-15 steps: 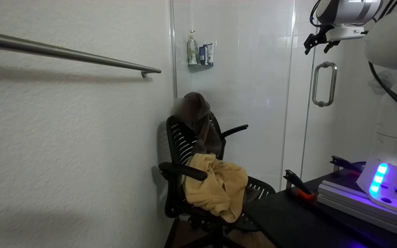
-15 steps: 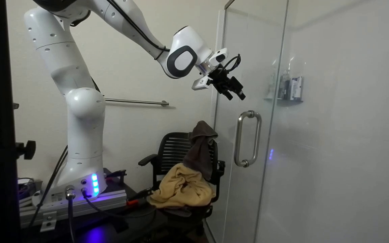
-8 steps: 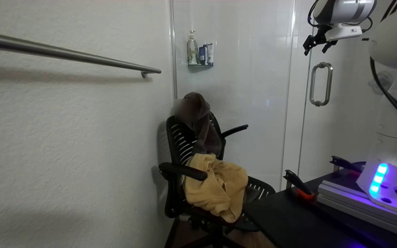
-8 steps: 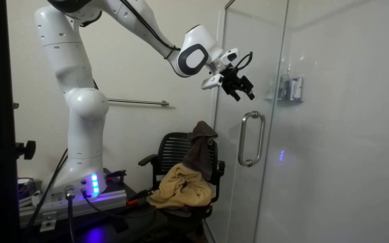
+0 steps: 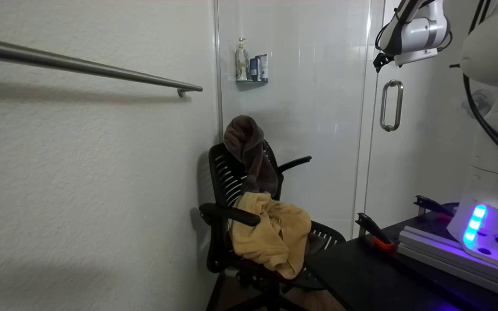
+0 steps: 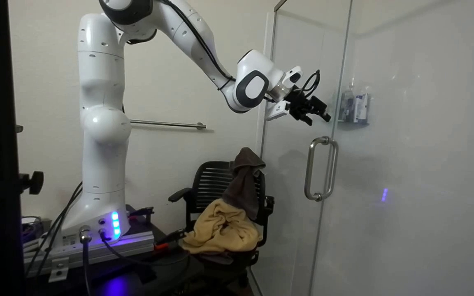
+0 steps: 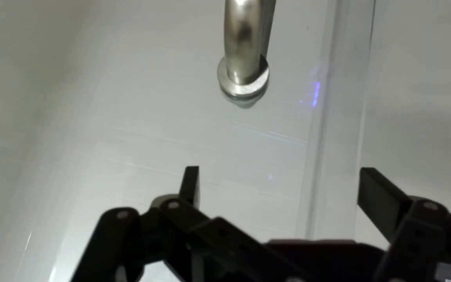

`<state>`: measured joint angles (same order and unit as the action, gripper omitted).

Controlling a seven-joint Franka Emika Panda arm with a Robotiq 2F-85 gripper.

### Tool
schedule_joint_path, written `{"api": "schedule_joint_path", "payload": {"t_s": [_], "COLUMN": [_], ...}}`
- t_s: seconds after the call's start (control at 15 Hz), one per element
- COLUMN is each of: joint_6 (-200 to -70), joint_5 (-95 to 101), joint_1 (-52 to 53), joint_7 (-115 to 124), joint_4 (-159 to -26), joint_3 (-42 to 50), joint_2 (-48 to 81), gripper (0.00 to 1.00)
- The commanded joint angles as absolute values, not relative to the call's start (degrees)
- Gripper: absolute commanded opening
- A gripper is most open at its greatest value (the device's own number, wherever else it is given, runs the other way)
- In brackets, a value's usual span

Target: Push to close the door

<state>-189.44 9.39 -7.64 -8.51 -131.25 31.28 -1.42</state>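
The door (image 5: pixel 404 172) is a tall glossy panel, seen also in an exterior view (image 6: pixel 405 230) and the wrist view (image 7: pixel 163 117). It stands a little ajar, with a narrow strip between its edge and the fixed panel. Its silver loop handle (image 5: pixel 391 106) is near that edge, seen also in an exterior view (image 6: pixel 321 168) and at the top of the wrist view (image 7: pixel 243 43). My gripper (image 6: pixel 317 120) is open and empty, just above the handle and close to the door. In the wrist view its fingers (image 7: pixel 190 186) are spread wide. I cannot tell whether they touch the door.
A black chair (image 6: pixel 210 181) with a brown towel (image 6: pixel 243 181) and a yellow towel (image 6: pixel 222 228) stands in front of the fixed panel (image 5: pixel 309 164). A grey bar (image 5: pixel 80 65) runs along the wall. The black table (image 5: pixel 361 276) carries the robot base and clamps (image 5: pixel 374 231).
The door has swung toward the fixed panel, and the strip between them has narrowed. My gripper has moved the same way, staying above the handle. The chair and towels have not moved.
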Motion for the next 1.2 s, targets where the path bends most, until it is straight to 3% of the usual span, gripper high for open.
{"api": "schedule_joint_path", "payload": {"t_s": [0.0, 0.2, 0.6, 0.67, 1.13], "joint_6": [-188.1, -175.8, -151.0, -157.1, -156.1], "joint_5": [7.7, 9.5, -3.7, -3.4, -3.3], "joint_1": [-13.1, -12.2, -8.8, -10.3, -10.6], "joint_7": [-8.7, -10.6, -28.2, -25.1, -25.0], "joint_4": [-125.3, -129.4, -127.1, -127.7, -127.6], "joint_3": [27.2, 22.4, 23.8, 21.1, 20.5], "joint_2": [4.3, -2.4, -6.4, -5.3, -5.7], "gripper": [1.0, 1.0, 1.0, 1.0, 1.0]}}
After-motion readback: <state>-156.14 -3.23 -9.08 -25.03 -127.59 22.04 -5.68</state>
